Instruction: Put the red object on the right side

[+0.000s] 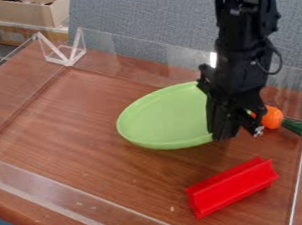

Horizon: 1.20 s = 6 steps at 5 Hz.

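Nearest the camera, the red object [233,186], a long flat block, is seen lying on the wooden counter [60,113] at the lower right, close to the clear wall [299,199] on that side, tilted so that its right end points up and away. Nothing is touching it; it is set well clear of the fingers [227,129], which are seen pressed together and empty, pointed straight down above the near right rim of the green plate [162,120]. The plate is seen just behind and to the left of the block, the two being near each other but apart. Beyond the fingers, at the right, an orange carrot [272,120] with a green top is partly hidden by the dark arm [244,35], only its end showing. Farther back, a clear triangular stand [66,50] is seen at the far left corner of the counter, with cardboard boxes [30,11] behind it. The placing step is judged to be done or all but done, the block being already on the right side and released. What is called for next is judged to be little more than a clean lift away, with care that neither plate nor carrot is brushed and that the block is left undisturbed.
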Each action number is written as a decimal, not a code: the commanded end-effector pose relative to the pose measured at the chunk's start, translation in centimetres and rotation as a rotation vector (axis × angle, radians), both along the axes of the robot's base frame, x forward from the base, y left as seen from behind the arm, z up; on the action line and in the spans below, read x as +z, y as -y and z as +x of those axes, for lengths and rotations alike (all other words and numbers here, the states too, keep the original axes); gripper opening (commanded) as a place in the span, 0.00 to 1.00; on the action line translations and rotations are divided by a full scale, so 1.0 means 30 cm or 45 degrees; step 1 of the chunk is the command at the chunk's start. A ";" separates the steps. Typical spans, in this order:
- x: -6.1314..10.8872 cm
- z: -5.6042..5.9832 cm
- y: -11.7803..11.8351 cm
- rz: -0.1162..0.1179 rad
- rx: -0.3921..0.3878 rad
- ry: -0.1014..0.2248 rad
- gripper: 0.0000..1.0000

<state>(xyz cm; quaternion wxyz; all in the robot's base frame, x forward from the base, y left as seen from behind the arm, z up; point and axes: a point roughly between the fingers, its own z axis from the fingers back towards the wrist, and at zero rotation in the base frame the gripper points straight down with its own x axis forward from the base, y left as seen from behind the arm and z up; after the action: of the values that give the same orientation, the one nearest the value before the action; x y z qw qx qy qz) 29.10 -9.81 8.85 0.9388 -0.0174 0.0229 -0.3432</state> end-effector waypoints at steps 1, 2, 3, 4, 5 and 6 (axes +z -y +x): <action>0.087 0.031 0.017 -0.028 -0.022 0.104 0.00; 0.101 0.029 0.036 -0.028 -0.057 0.112 0.00; 0.088 0.020 0.045 -0.030 -0.097 0.119 0.00; 0.083 0.014 0.047 -0.027 -0.139 0.128 0.00; 0.125 -0.008 0.017 -0.027 -0.087 0.173 1.00; 0.099 -0.004 -0.032 -0.042 -0.102 0.178 1.00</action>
<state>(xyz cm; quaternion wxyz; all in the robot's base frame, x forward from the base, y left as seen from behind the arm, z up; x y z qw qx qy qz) 28.79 -8.79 10.11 0.9260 -0.0100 -0.0181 -0.3770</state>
